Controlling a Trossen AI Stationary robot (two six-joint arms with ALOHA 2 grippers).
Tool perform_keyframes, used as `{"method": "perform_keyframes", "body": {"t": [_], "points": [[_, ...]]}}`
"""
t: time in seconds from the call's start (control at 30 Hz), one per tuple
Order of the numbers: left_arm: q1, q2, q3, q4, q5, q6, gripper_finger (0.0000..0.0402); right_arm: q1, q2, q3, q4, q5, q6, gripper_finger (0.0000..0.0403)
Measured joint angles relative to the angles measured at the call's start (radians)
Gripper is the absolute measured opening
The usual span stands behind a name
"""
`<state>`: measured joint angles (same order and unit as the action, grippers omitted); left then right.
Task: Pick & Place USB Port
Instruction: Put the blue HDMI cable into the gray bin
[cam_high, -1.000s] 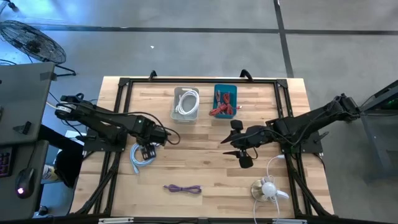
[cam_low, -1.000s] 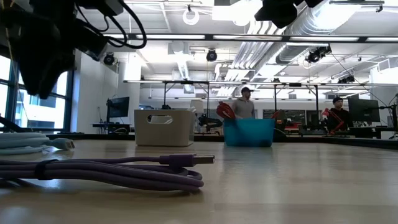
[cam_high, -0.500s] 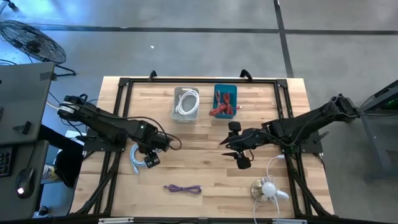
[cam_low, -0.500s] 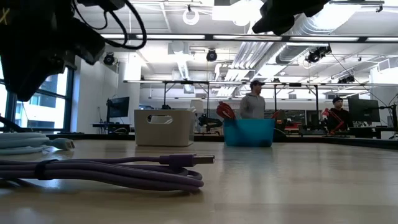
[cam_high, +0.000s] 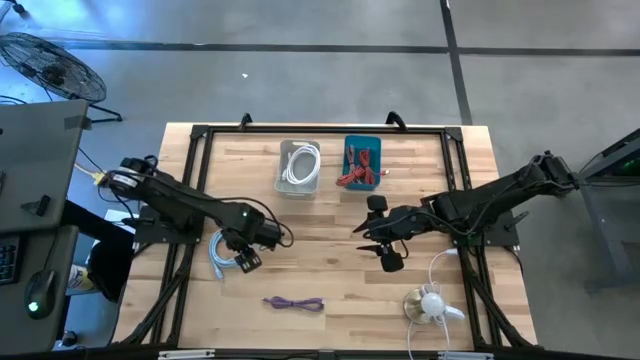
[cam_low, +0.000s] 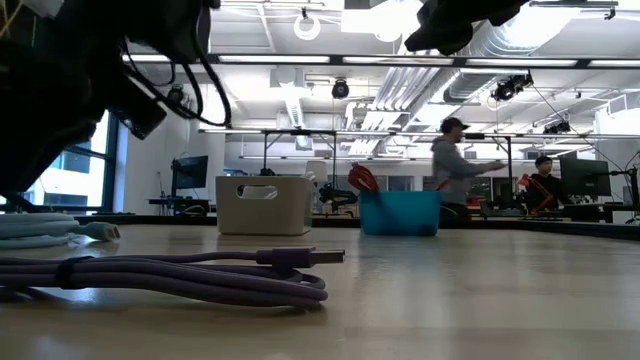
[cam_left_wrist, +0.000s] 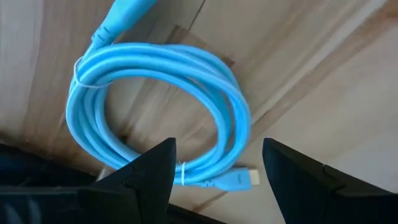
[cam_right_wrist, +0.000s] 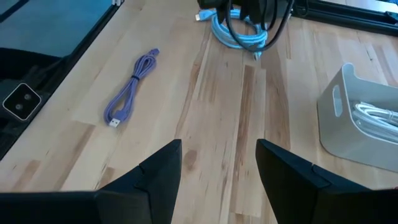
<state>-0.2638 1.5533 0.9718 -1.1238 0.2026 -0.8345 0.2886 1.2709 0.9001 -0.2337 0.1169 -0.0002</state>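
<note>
A coiled light-blue USB cable (cam_left_wrist: 168, 106) lies flat on the wood near the table's left side (cam_high: 221, 252). My left gripper (cam_left_wrist: 219, 144) hangs open just above it, one finger on either side of the coil's edge, and I see no contact (cam_high: 246, 256). A purple cable (cam_high: 293, 303) lies near the table's near edge and fills the low view's foreground (cam_low: 170, 275). My right gripper (cam_high: 375, 238) hovers open over the table's middle (cam_right_wrist: 219, 144). A white bin (cam_high: 300, 166) holds a white cable. A blue bin (cam_high: 361, 162) holds red cable.
Both bins stand side by side near the far edge (cam_low: 262, 205) (cam_low: 400, 212). A white cable with a round white object (cam_high: 430, 303) lies at the near right corner. The black frame rails (cam_high: 190, 200) run along the table's sides. A person (cam_low: 455, 170) moves in the room behind.
My left gripper has moved toward the table's near edge and slightly right, and has come down over the light-blue cable, staying open. The cable has not moved. My right gripper drifted a little downward, then held. The person in the background walked to the right.
</note>
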Motion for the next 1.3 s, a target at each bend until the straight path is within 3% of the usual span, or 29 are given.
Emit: {"method": "perform_keyframes", "body": {"t": [0.5,0.67,0.77,0.9,1.3], "points": [[0.001,0.128,-0.002,0.104,0.025,0.086,0.0234,0.028,0.0,0.0,0.008,-0.017,0.002,0.0199],[0.002,0.167,-0.066,0.201,0.041,0.129,0.0227,0.048,0.0,0.0,0.014,-0.016,0.001,0.0199],[0.003,0.181,-0.113,0.219,0.054,0.157,0.018,0.057,0.0,0.0,0.014,-0.014,0.0,0.0199],[0.005,0.182,-0.127,0.194,0.016,0.197,0.004,0.062,0.0,0.0,0.014,0.008,0.0,0.0199],[0.002,0.116,-0.008,0.056,-0.17,0.266,0.003,0.061,-0.001,0.0,0.023,0.079,-0.001,0.0199]]}}
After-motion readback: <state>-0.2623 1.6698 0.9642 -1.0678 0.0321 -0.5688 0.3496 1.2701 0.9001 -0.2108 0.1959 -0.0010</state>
